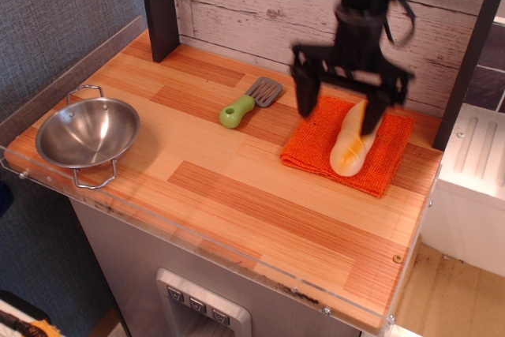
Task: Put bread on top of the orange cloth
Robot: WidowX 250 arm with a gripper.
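Observation:
The bread (352, 147), a pale cream toy baguette with a golden top, lies on the orange cloth (316, 147) at the right rear of the wooden counter. My black gripper (339, 104) is blurred above the cloth's far side. Its fingers are spread wide and open, the left one (304, 92) over the cloth's left edge, the right one (375, 108) in front of the bread's far end. It holds nothing.
A green-handled grey spatula (251, 101) lies left of the cloth. A steel bowl with wire handles (85, 132) sits at the counter's left front. A dark post (158, 7) stands at the back left, a plank wall behind. The counter edge has a clear acrylic rim (237, 254).

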